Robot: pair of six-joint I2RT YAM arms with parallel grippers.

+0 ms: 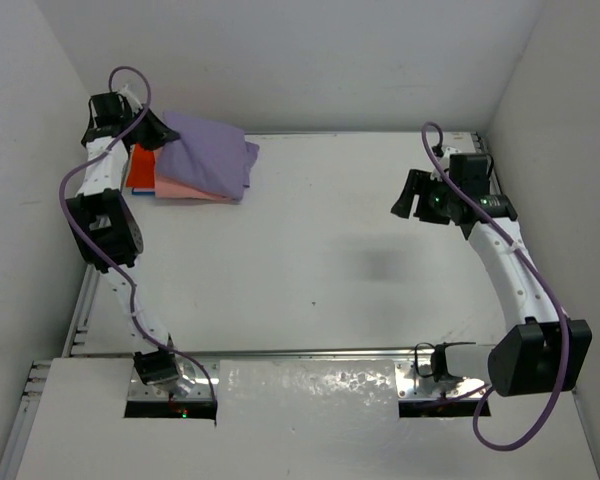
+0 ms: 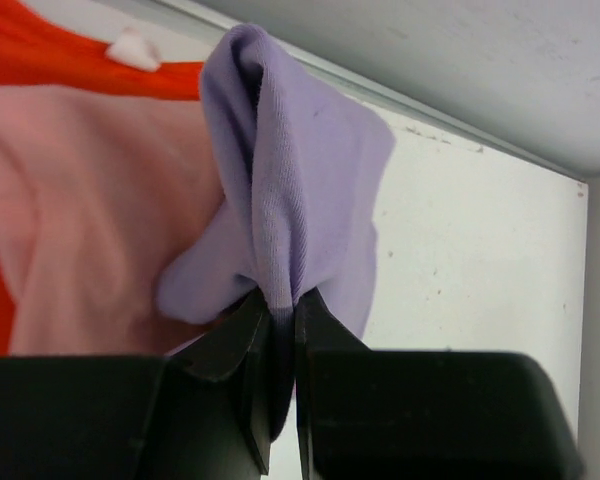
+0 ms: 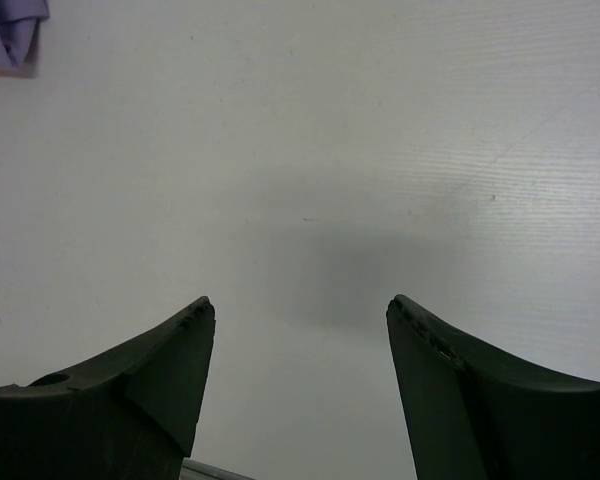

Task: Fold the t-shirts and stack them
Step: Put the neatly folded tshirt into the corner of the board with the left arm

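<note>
A stack of folded t-shirts lies at the table's far left: a purple t-shirt [image 1: 208, 152] on top, a pink one [image 1: 185, 189] under it, an orange one under that and a blue one at the bottom. My left gripper [image 1: 160, 132] is shut on the purple shirt's left edge. In the left wrist view the purple cloth [image 2: 280, 180] rises bunched from between the closed fingers [image 2: 282, 310], over the pink [image 2: 90, 200] and orange [image 2: 50, 40] shirts. My right gripper [image 1: 412, 200] is open and empty above bare table on the right [image 3: 300, 310].
White walls close the table on the left, back and right. A metal rail [image 1: 310, 352] runs along the near edge by the arm bases. A corner of the purple shirt [image 3: 10, 35] shows at the top left of the right wrist view.
</note>
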